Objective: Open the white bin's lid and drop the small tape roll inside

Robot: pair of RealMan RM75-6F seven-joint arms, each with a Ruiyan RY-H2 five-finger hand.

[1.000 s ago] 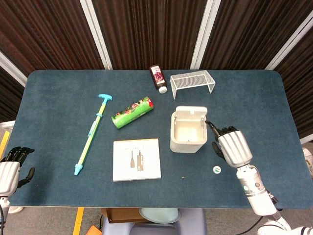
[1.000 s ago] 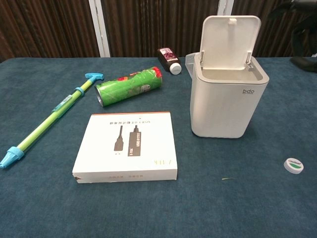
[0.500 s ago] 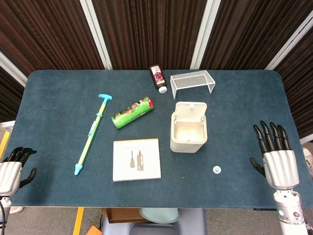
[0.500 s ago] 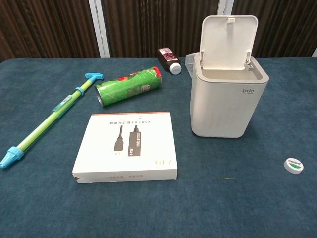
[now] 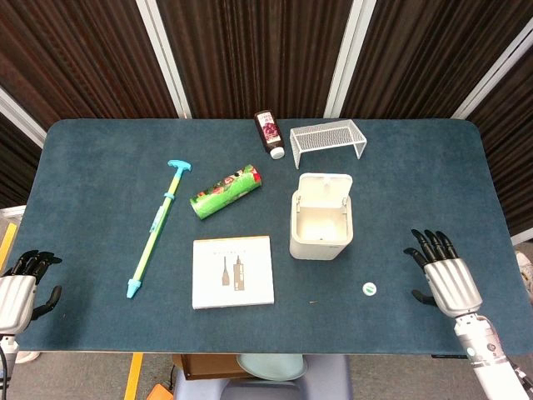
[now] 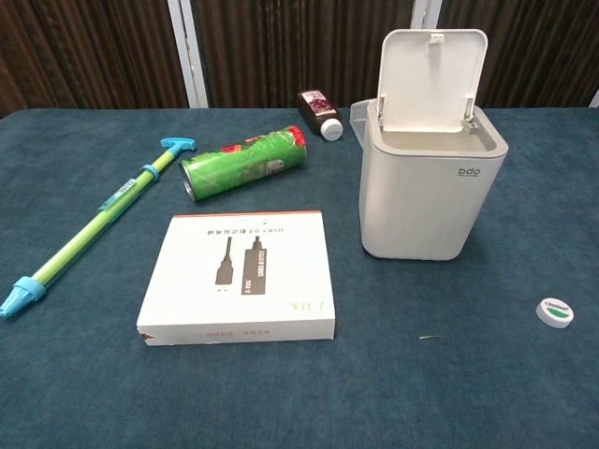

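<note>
The white bin (image 5: pixel 321 225) (image 6: pixel 430 182) stands mid-table with its lid (image 5: pixel 326 188) (image 6: pixel 432 77) tipped up and back, its inside showing nothing. The small tape roll (image 5: pixel 369 288) (image 6: pixel 555 311), white with a green top, lies flat on the cloth to the bin's front right. My right hand (image 5: pixel 444 272) hovers to the right of the roll, fingers spread and holding nothing. At the table's front left corner my left hand (image 5: pixel 20 286) stays off the edge, fingers loosely curled, nothing in it. Neither hand appears in the chest view.
A white flat box (image 5: pixel 233 272) lies left of the bin. A green can (image 5: pixel 226 192) on its side and a green-blue pump stick (image 5: pixel 156 226) lie further left. Behind the bin are a dark bottle (image 5: pixel 270 133) and a white wire rack (image 5: pixel 328 138).
My right hand drew away from the bin's right side toward the table's right edge, then came back in and lower, right of the tape roll. The lid stayed up.
</note>
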